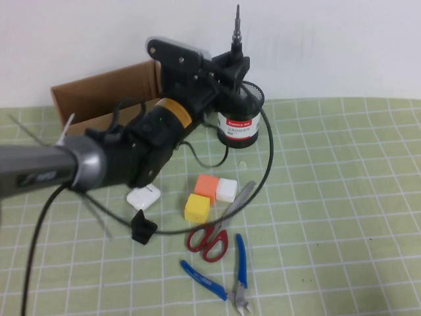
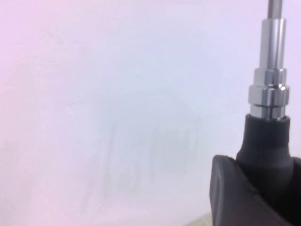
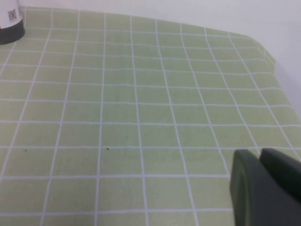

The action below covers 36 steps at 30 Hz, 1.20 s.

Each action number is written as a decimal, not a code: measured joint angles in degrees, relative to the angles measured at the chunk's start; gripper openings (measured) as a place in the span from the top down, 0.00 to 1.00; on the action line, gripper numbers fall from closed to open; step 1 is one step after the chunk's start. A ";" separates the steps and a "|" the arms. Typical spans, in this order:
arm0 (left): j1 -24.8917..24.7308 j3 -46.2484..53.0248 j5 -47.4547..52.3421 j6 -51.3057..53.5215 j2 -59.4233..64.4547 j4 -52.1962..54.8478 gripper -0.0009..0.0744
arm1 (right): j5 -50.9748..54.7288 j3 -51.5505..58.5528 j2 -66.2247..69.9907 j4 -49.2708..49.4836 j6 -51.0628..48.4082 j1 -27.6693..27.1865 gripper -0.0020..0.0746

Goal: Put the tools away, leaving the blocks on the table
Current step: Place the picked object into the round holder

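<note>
My left gripper [image 1: 234, 66] is shut on the black handle of the screwdriver [image 1: 236, 36] and holds it upright, steel shaft up, just above the black mesh cup [image 1: 252, 93] at the back of the table [image 1: 342, 197]. The left wrist view shows the screwdriver [image 2: 269, 94] gripped by the left gripper [image 2: 269, 169] against the white wall. Red-handled scissors [image 1: 217, 227] and blue-handled pliers [image 1: 230, 276] lie near the front. The orange [image 1: 206, 185], white [image 1: 226, 189] and yellow [image 1: 197, 207] blocks sit together mid-table. My right gripper [image 3: 265, 188] is shut over bare mat.
An open cardboard box [image 1: 99, 99] stands at the back left, behind my left arm. A white earbud case [image 1: 143, 197] and a small black angled piece [image 1: 142, 228] lie left of the blocks. A black cable [image 1: 266, 164] hangs from my left arm over the table.
</note>
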 joint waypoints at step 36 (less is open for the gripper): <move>1.49 -16.47 23.81 -0.95 9.04 5.46 0.62 | 0.00 0.00 0.00 0.00 0.00 0.00 0.99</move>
